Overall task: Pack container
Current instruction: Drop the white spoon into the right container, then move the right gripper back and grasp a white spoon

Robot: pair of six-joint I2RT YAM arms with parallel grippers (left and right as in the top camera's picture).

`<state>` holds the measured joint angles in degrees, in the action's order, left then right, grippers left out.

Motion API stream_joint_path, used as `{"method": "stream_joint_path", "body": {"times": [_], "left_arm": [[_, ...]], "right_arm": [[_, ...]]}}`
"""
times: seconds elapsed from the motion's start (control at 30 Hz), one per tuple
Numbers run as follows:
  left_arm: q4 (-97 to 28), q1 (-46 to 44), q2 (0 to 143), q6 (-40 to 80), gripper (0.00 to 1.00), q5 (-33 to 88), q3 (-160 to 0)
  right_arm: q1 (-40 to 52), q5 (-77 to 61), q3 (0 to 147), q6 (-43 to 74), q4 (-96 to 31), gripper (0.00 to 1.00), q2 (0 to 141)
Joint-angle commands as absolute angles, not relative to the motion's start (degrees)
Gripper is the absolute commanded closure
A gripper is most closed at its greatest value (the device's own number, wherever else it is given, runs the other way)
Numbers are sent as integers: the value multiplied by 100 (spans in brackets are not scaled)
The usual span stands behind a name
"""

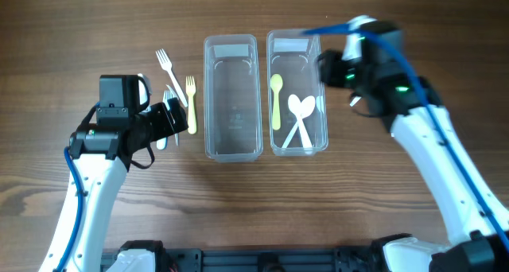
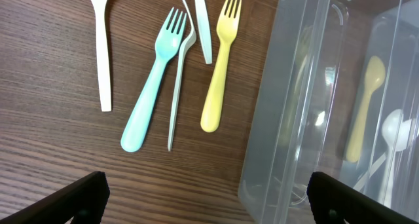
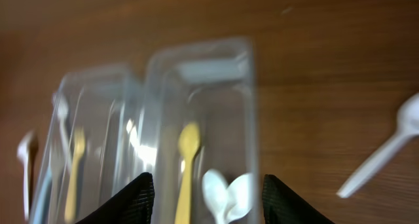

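Two clear containers stand side by side. The left container [image 1: 232, 97] is empty. The right container [image 1: 297, 49] holds a yellow spoon [image 1: 276, 101] and two white spoons [image 1: 300, 117]. A white fork [image 1: 167, 68], a teal fork [image 2: 149, 99], a thin white utensil [image 2: 178, 86] and a yellow fork [image 1: 191, 105] lie left of the containers. My left gripper [image 2: 206, 198] is open and empty, just short of the fork handles. My right gripper [image 3: 206, 201] is open and empty above the right container [image 3: 252, 119]; the view is blurred.
A white spoon [image 3: 386, 152] lies on the table right of the right container, partly under my right arm in the overhead view. The left container's wall [image 2: 281, 119] is close to my left gripper's right finger. Bare wooden table surrounds everything.
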<state>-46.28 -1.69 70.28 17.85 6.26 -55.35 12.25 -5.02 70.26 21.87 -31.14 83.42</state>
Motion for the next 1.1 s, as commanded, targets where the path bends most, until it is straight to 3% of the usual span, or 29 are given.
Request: {"method": "stream_joint_path", "body": {"times": [0.0, 0.33, 0.7, 0.93, 1.07], "left_arm": [[-4615, -137, 7041, 1669, 0, 593, -5612], [-4615, -137, 7041, 1669, 0, 593, -5612], [-4615, -137, 7041, 1671, 0, 593, -5612], [-4615, -137, 7041, 1671, 0, 593, -5612], [-4615, -137, 7041, 1671, 0, 593, -5612]], "right_arm": [[471, -82, 7065, 3282, -3363, 46, 8711], [-891, -814, 7129, 3918, -3621, 56, 10396], [-934, -1120, 7207, 3920, -2912, 51, 11122], [-930, -1350, 7207, 3892, -2659, 55, 11480], [-902, -1100, 7439, 3898, -3135, 57, 11476]]}}
